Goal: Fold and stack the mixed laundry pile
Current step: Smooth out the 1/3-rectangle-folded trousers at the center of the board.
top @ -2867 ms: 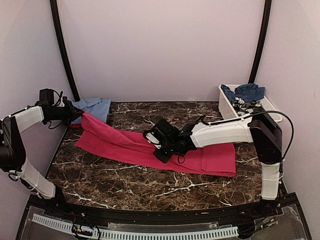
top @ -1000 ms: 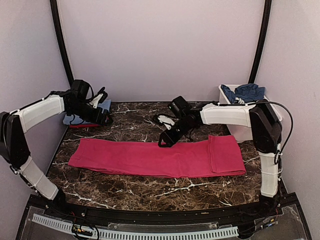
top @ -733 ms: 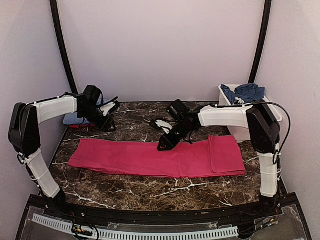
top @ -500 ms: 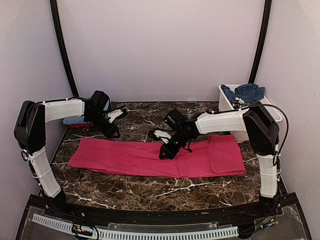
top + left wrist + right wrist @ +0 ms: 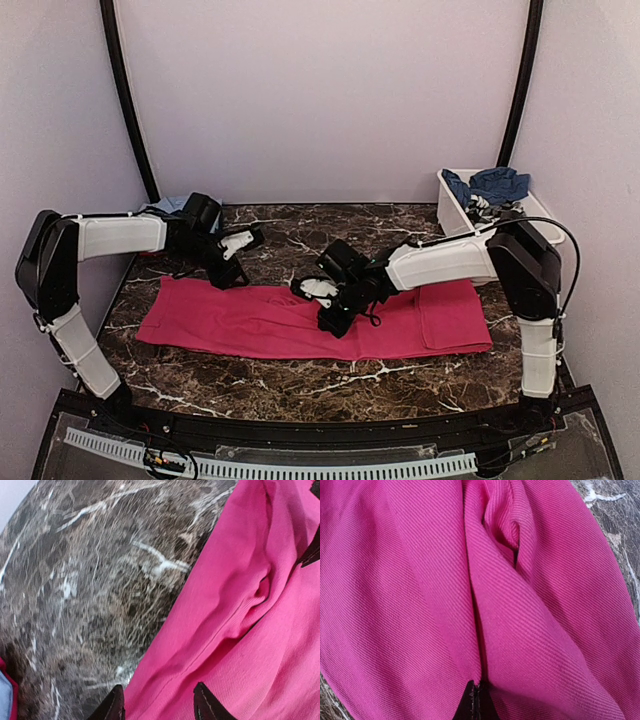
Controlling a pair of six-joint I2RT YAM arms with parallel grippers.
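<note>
A robotics test booth was indicated. A dark marble-patterned tabletop [image 5: 300, 375] was enclosed by plain pale walls [image 5: 320, 100] and black curved poles [image 5: 125, 100]. Two white robot arms [image 5: 440, 262] were bolted at its near edge, behind a perforated cable strip [image 5: 270, 467].

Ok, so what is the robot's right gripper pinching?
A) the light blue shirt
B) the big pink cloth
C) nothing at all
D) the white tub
B: in the right wrist view the right gripper is shut, and a raised fold of the pink cloth runs straight into its closed tips.
</note>
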